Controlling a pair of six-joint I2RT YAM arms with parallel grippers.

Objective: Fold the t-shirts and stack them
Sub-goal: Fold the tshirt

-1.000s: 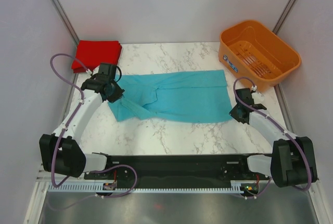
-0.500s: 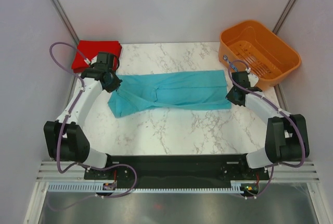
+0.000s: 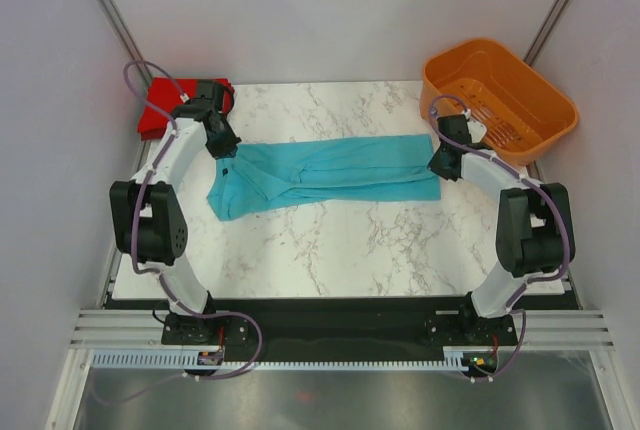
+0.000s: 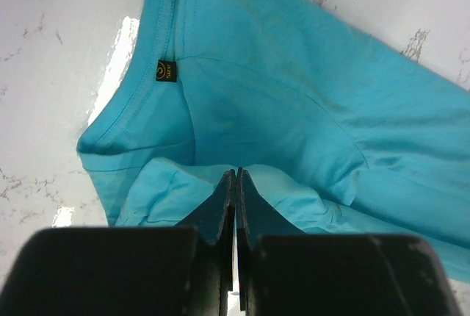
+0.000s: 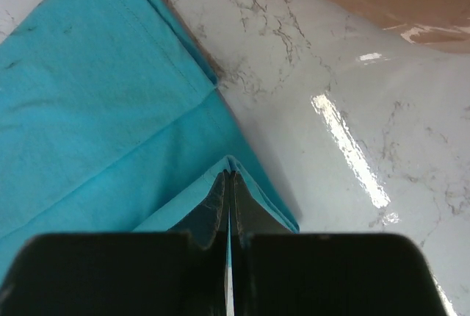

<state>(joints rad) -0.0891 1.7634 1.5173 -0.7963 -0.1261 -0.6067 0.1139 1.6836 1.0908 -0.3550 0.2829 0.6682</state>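
Teal-blue t-shirt (image 3: 330, 172) lies in a long folded band on the table (image 3: 340, 240), each end pinched in the closed fingers of the left gripper (image 3: 229, 156) and right gripper (image 3: 440, 166). Red t-shirt (image 3: 160, 108), already folded, sits just beyond the left fingers. Further folds and stacking apparently remain.

Teal-blue soft cloth t-shirt (image 3: 340, 168): matt, fine knit, stitched hems. Bright red cloth t-shirt (image 3: 165, 107): matt too. White marble-look tabletop (image 3: 350, 245): smooth, glossy. Orange slotted plastic basket (image 3: 548, 88): slight sheen. My black fingers (image 4: 217, 212): matt.
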